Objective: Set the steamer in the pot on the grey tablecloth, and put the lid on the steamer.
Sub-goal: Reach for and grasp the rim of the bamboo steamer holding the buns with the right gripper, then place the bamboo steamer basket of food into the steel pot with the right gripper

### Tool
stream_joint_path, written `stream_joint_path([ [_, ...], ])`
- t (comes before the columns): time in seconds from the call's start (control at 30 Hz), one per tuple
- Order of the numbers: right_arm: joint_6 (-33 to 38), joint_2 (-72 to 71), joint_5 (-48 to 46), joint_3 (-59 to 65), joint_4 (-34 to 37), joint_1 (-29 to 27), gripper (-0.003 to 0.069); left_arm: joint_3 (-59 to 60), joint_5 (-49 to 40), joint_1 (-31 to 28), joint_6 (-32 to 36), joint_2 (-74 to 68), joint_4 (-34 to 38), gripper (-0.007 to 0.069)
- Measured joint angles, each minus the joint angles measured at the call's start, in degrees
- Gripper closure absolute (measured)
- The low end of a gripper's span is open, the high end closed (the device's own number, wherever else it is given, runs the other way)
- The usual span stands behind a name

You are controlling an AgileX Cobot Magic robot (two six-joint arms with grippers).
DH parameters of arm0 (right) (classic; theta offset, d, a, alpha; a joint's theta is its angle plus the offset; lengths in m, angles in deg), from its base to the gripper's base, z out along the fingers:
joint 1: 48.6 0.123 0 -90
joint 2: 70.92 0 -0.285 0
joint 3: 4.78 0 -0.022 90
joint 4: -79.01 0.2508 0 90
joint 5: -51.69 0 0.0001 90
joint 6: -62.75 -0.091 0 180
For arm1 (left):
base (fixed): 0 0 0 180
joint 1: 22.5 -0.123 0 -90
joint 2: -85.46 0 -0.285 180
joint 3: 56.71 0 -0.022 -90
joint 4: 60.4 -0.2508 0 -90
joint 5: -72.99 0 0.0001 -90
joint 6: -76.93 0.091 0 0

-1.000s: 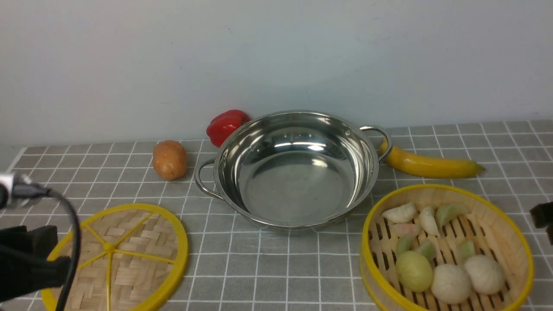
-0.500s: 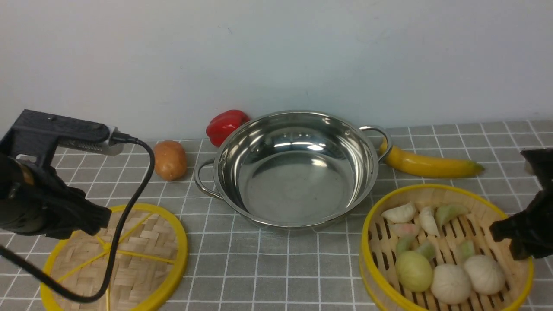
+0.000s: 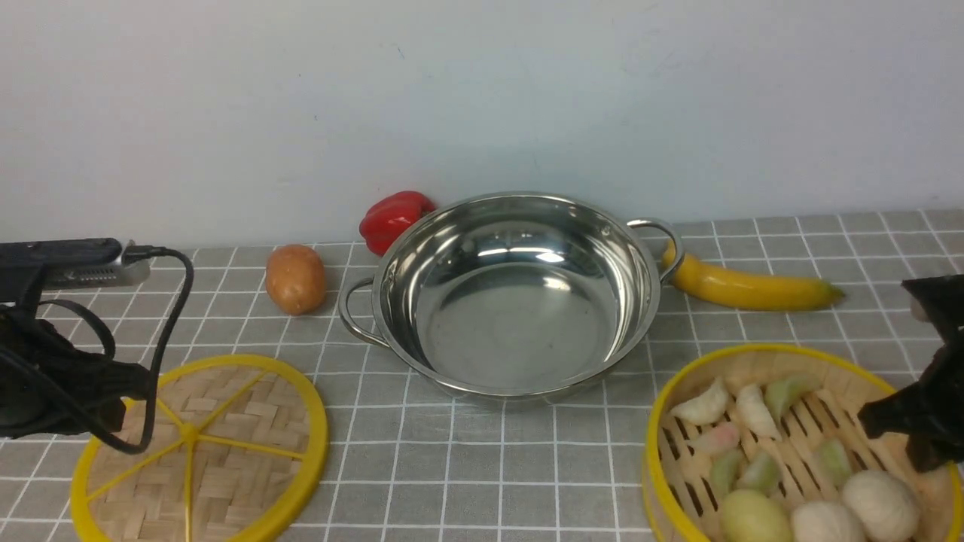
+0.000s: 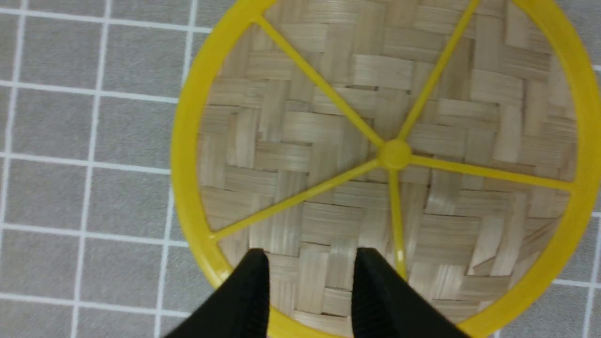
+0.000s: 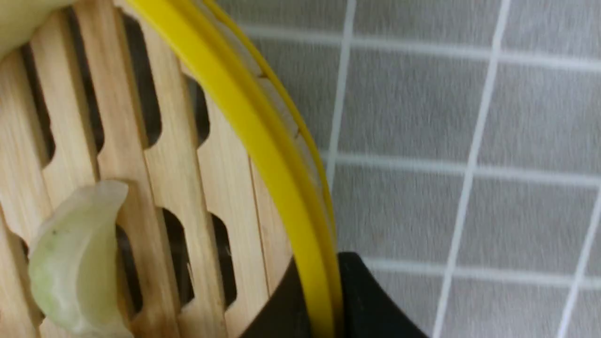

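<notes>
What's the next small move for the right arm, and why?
Probably lift the steamer slightly before carrying it toward the pot: the right gripper has its fingers on either side of the yellow rim, pressed close against it, and the pot stands open and empty, to the left and farther back.

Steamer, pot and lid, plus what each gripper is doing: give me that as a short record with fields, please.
steamer: on the grey tablecloth, right of the pot and nearer the robot; toy dumplings and buns inside
steamer in pot: not yet
pot: upright, empty, a loop handle on each side
lid: lying flat on the cloth at the left, not on the steamer
right gripper: closed on the steamer's rim, one finger inside, one outside
left gripper: open above the lid, holding nothing
</notes>
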Motion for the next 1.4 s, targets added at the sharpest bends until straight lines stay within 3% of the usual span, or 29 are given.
stream_joint_path([
  [0.23,4.6,-11.0,-17.5,-7.3,1.4,0.0,0.0603,0.0,1.9,0.0,1.4,-3.1,1.6,0.0382],
  [0.6,9.9,-9.2,-21.0,-34.8,17.4,0.6,0.0603,0.0,5.5,0.0,7.8,-9.6,11.6,0.0382],
  [0.73,9.6,-4.3,-21.0,-40.6,17.7,3.1,0.0603,0.0,6.7,0.0,9.6,-10.6,13.3,0.0382],
  [1.0,6.5,12.1,-21.8,-52.4,15.1,14.3,0.0603,0.0,7.0,0.0,11.3,-11.9,14.4,0.0382],
  [1.4,4.5,29.7,-21.8,-69.2,13.6,16.1,0.0603,0.0,8.0,0.0,11.7,-11.9,14.6,0.0382],
])
